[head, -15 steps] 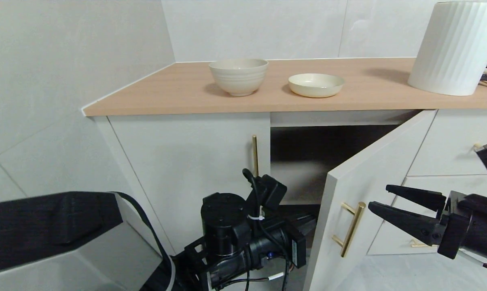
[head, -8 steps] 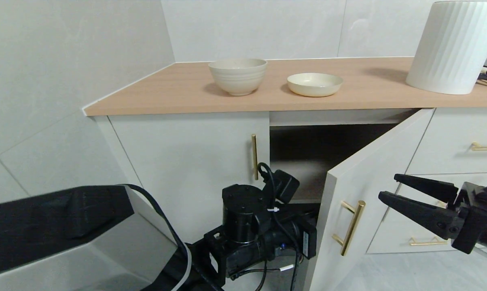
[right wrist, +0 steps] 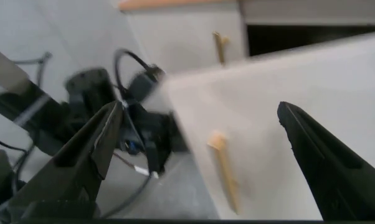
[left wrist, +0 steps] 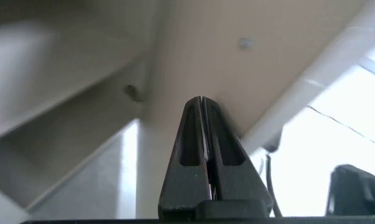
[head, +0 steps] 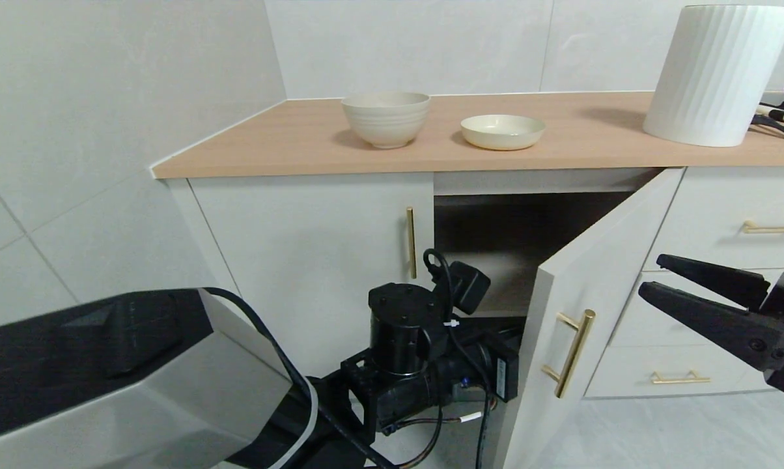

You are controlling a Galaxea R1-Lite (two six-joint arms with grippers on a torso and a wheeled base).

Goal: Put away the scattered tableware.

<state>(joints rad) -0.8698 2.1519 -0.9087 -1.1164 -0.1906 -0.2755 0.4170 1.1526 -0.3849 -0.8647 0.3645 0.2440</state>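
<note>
Upper centre, on counter (head: 268,146): bowl (head: 385,118) & dish (head: 503,131), untouched. Lower right: R gripper (head: 656,273) spread wide, empty, beside half-open door (head: 600,286). L gripper (left wrist: 200,102) pinched closed. Prob. best to push door wider first, then take bowl by rim, squarely.

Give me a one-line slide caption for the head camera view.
Bowl and shallow dish sit on the wooden counter above an open cabinet door, right gripper open nearby.

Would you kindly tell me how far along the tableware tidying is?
Done: the cabinet door stands open. In hand: nothing; the right gripper is open and empty beside that door, the left gripper shut on nothing. Left: the bowl and the shallow dish both sit on the countertop, neither yet put away.
</note>
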